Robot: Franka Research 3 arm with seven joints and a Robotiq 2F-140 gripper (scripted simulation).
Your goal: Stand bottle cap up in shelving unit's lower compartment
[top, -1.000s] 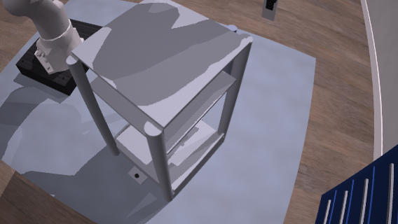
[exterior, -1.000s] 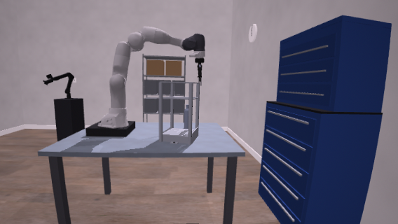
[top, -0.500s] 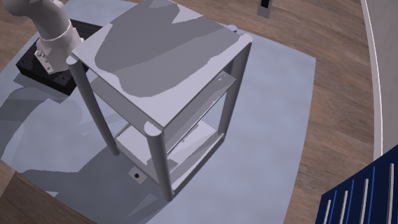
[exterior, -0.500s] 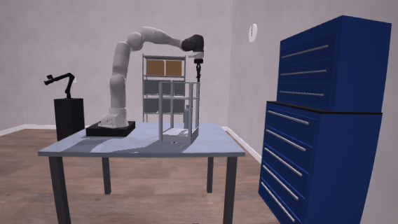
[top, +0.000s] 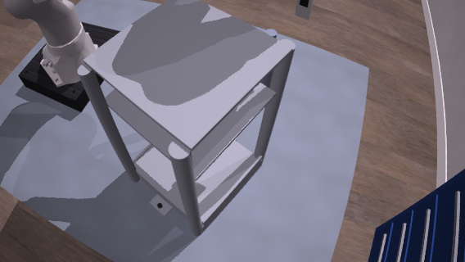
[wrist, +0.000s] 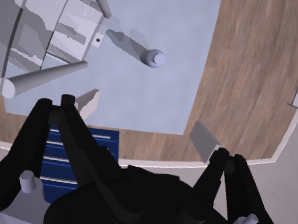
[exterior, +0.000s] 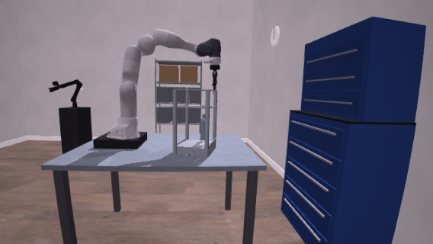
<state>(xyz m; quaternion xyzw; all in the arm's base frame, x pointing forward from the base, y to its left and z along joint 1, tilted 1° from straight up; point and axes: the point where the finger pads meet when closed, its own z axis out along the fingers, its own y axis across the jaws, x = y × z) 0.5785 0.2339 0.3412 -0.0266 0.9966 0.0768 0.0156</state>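
The gripper (exterior: 214,85) hangs high above the table (exterior: 236,158), over the far side of the shelving unit (exterior: 194,122), with its 2 fingers spread wide and nothing between them. The bottle (wrist: 152,56) stands upright, cap up, on the tabletop just beyond the unit, toward the table's far edge, apart from the posts and well below the gripper.
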